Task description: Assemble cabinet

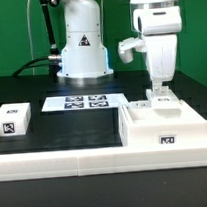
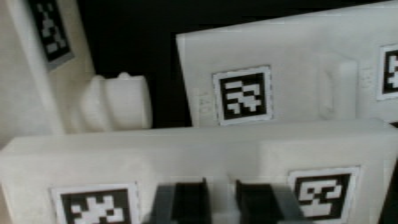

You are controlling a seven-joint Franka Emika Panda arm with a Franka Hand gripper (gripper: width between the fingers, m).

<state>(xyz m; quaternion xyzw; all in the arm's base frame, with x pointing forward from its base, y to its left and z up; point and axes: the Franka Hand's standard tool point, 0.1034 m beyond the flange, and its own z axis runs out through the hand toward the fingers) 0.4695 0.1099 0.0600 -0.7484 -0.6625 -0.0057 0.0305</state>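
The cabinet (image 1: 169, 123) is the big white box at the exterior view's right, with a tag on its front. My gripper (image 1: 161, 88) holds a separate white panel at its top. In the wrist view the gripper (image 2: 217, 206) shows two dark fingers (image 2: 185, 202) standing close together, with a thin strip of a white tagged panel (image 2: 214, 160) between them. They seem shut on that panel's raised handle. Beyond it lies another white tagged panel (image 2: 294, 70) and a white round knob (image 2: 114, 102).
A small white block with a tag (image 1: 12, 120) lies at the exterior view's left. The marker board (image 1: 84, 101) lies flat in the middle, before the robot's base (image 1: 81, 48). A low white wall (image 1: 85, 159) runs along the table's front.
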